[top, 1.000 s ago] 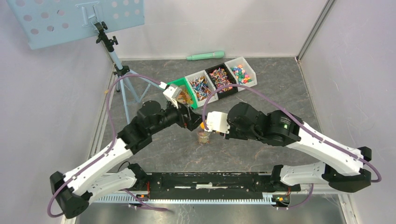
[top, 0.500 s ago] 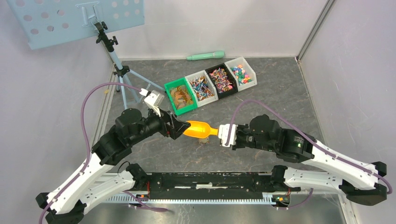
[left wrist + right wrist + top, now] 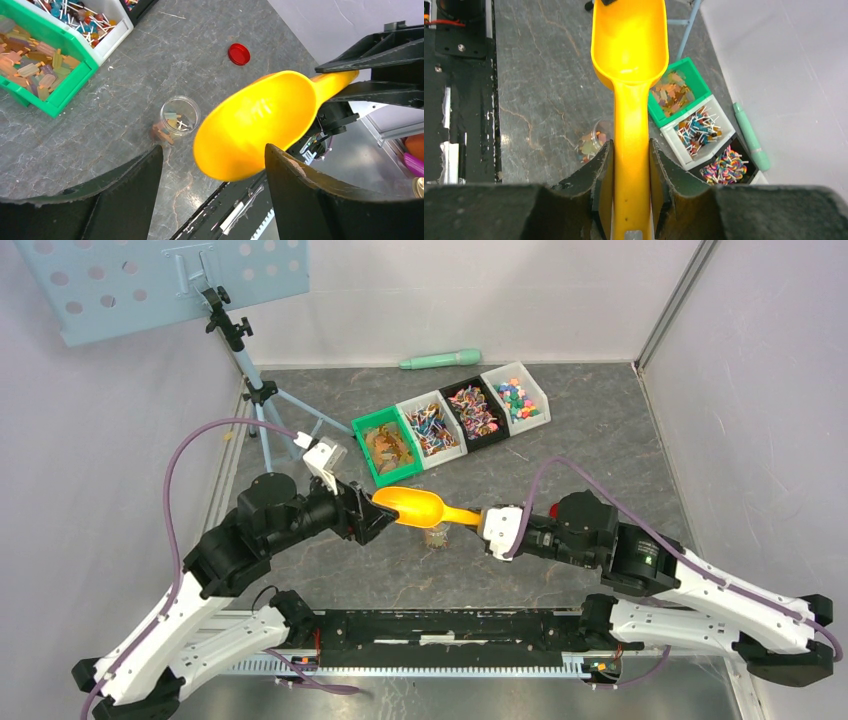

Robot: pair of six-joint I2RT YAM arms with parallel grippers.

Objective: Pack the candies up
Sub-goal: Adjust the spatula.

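The right hand [image 3: 630,146] clamps the handle of the yellow scoop [image 3: 630,45]. Its long axis runs straight to the left hand [image 3: 214,150], whose jaws stand wide about the lip of the empty bowl (contact cannot be told). Just below the scoop, a clear jar [image 3: 179,116] on the bench [image 3: 600,440] holds a few candies [image 3: 172,124]. The bulk lies farther out in 4 bins [image 3: 398,477], the green one nearest the left hand. A refill likely means swinging the bowl that way.
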